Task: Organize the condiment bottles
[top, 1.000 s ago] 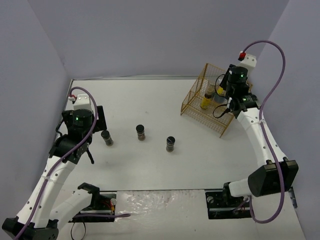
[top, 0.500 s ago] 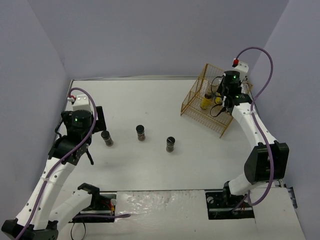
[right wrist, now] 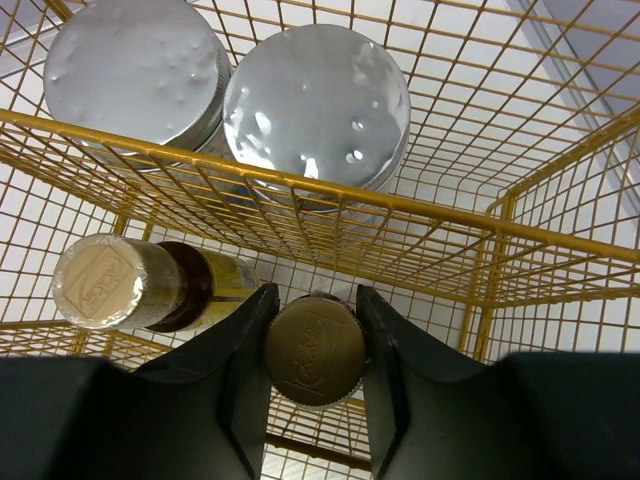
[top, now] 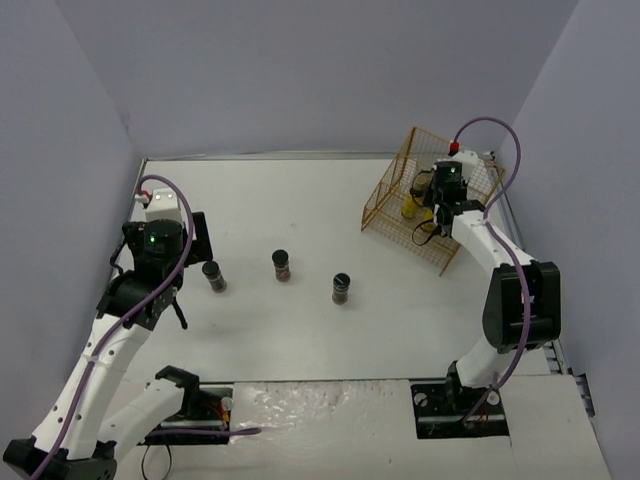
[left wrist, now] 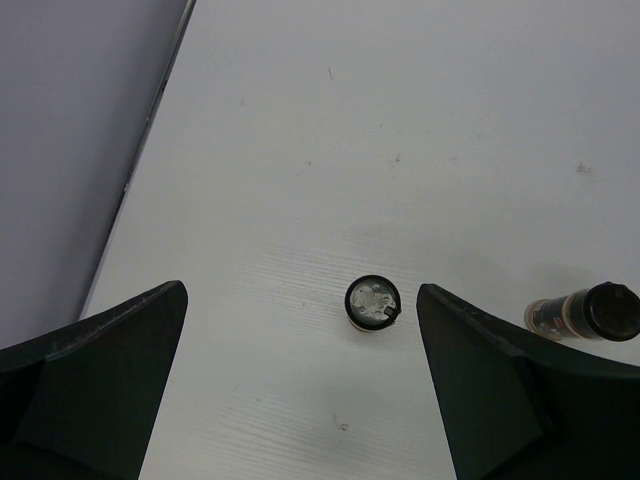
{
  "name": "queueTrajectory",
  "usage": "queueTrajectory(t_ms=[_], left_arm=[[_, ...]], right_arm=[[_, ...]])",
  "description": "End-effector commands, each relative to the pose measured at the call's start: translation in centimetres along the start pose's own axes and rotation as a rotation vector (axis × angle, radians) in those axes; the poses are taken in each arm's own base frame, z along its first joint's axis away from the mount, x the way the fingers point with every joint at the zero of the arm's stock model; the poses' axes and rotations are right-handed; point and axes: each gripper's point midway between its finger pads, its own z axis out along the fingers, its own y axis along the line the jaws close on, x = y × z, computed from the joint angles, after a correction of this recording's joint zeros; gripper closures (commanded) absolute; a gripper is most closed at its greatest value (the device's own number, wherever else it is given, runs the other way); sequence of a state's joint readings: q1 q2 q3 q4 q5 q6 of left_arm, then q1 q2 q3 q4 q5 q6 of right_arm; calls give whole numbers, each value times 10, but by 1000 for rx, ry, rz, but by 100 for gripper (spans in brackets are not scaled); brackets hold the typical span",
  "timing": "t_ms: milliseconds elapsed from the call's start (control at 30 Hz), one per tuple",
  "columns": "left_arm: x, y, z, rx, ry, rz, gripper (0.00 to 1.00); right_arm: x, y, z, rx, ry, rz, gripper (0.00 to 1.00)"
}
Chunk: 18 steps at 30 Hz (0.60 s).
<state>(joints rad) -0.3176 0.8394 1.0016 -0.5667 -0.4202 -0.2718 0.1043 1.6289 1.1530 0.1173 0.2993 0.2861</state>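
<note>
Right gripper (right wrist: 315, 300) moved into rack (right wrist: 300, 190), clamping one slim bottle (right wrist: 315, 352); left gripper (left wrist: 300, 292) open; three dark jars (top: 213, 276) (top: 282, 265) (top: 341, 288) outside.

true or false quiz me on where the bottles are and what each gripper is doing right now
1. Three black-capped jars stand on the table, outside the wire rack. True.
2. The right gripper is open and empty. False: it is shut on the cap of a slim bottle inside the rack.
3. Two silver-lidded jars sit side by side in the rack. True.
4. The left gripper is clamped on a jar. False: it hangs wide open above the leftmost black-capped jar, not touching it.
5. The rack sits on the left side of the table. False: it is at the far right.
</note>
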Motion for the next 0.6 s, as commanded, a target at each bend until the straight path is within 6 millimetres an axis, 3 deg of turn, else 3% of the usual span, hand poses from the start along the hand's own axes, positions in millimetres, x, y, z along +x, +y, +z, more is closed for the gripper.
queueTrajectory(t_ms=[0,67,200,333,400,567], left_arm=[[-22,0,0,-4,-69,-29,3],[-22,0,0,-5,-69,-29,3],[-21,-1,1,-2,-66,-29,3],[-20,-2,2,2,-60,-27,3],[-19,-3,2,5,-57,-25,3],[-19,-5,4,10,-51,-22,3]], right_arm=[[-41,13,-10,-53,-129,46,52],[-46,14,-18,-69,-139,44,37],[-68,16,-50,-122,-181,43,22],[-83,25,-89,-233,-215,15,17],[-88,40,-117,-356,-236,-15,16],[-44,87,-163,-628,-181,-152,8]])
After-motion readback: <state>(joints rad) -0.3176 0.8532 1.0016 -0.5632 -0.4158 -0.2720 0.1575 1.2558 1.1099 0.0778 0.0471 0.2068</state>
